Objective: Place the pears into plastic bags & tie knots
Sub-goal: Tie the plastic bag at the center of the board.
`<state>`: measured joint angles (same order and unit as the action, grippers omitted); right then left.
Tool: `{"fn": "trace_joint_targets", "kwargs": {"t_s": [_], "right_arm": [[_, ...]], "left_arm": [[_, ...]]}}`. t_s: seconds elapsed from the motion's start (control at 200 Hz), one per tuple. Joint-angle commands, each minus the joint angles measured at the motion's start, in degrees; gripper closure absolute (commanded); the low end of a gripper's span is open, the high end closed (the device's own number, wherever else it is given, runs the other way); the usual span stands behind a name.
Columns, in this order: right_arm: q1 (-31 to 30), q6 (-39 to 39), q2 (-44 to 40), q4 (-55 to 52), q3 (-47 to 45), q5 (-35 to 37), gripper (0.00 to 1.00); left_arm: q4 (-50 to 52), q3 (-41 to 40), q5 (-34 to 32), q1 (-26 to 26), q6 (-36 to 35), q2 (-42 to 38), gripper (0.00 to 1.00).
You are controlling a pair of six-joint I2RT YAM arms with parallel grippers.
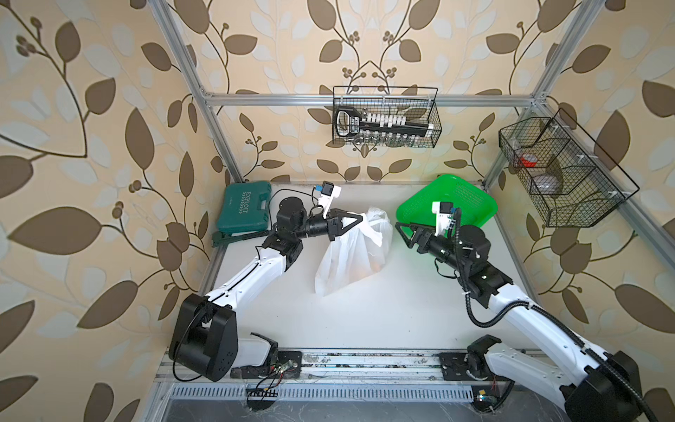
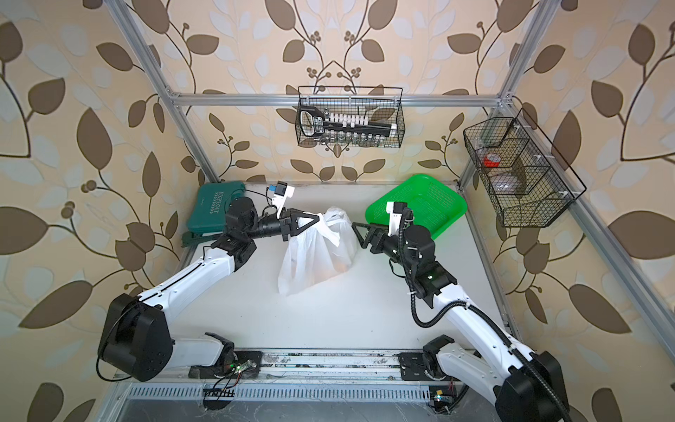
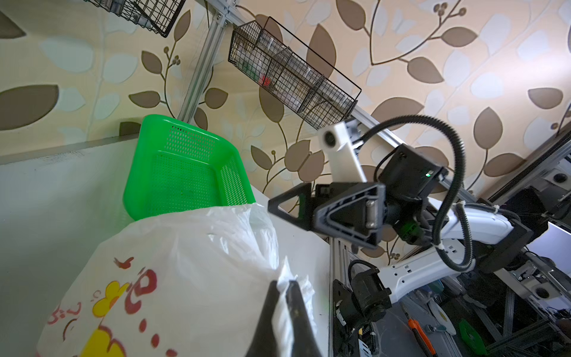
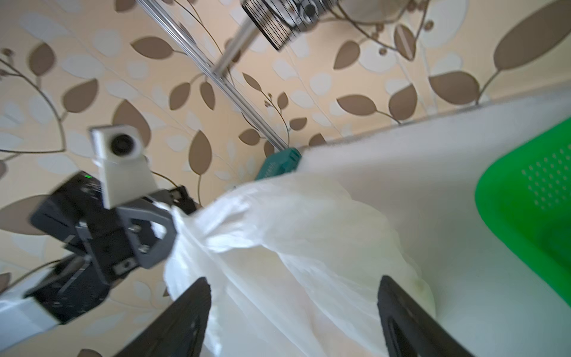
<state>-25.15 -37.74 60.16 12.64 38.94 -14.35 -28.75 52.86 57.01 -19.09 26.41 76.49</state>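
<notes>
**Bag pinched in my left pincer, right pincer wide beside it**

The plastic bag (image 1: 350, 255) (image 2: 314, 252) hangs from my left pincer (image 1: 359, 218) (image 2: 317, 218), whose jaws are clamped tight on a bunched strip of its white top edge. My left wrist view shows that film squeezed between the two fingers (image 3: 272, 309). From the grip the bag drapes down and back toward my bases, and its lower end lies on the white table (image 1: 365, 321). Its side with the red and yellow prints (image 3: 123, 296) faces my left wrist camera. A faint orange shape, one of the pears (image 2: 341, 266), shows through the film low in the bag; I cannot tell how many are inside.

My right pincer (image 1: 401, 234) (image 2: 359, 234) points at the left one from across the bag. Its jaws are spread wide and hold nothing, with the bag's loose top just in front of them (image 4: 293, 231).

The green basket (image 1: 467, 197) lies behind my right pincer. A dark green tool case (image 1: 244, 208) lies behind my left wrist.
</notes>
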Motion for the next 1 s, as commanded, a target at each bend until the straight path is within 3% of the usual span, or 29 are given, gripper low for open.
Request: {"fn": "trace_joint_targets", "kwargs": {"t_s": [0.0,0.26,0.325,0.37,0.465,0.83,0.995], "right_arm": [[-1.75,4.60,3.91,0.69,-0.09,1.81,0.16],[-3.48,8.99,17.58,7.87,8.33,3.40,0.16],[-3.53,10.13,20.08,9.25,10.23,2.10,0.23],[-3.50,10.84,21.13,10.31,10.78,0.64,0.36],[-3.59,12.06,20.63,9.39,10.94,-2.19,1.00],[-4.84,8.20,-4.93,-6.68,1.16,5.81,1.00],[-6.20,5.19,-10.36,-11.78,-2.55,7.75,1.00]], "left_arm": [[-2.60,2.92,1.96,0.02,0.74,-2.75,1.00],[-2.36,3.04,2.44,0.02,1.00,-2.14,1.00],[-2.34,3.08,2.57,0.02,0.94,-1.91,1.00],[-2.22,2.95,2.41,0.02,0.84,-1.83,1.00],[-2.13,2.56,1.81,0.01,0.43,-1.78,1.00],[-6.49,1.58,-1.14,0.46,1.11,0.37,1.00],[-11.57,2.00,0.76,0.46,4.42,3.56,1.00]]}}
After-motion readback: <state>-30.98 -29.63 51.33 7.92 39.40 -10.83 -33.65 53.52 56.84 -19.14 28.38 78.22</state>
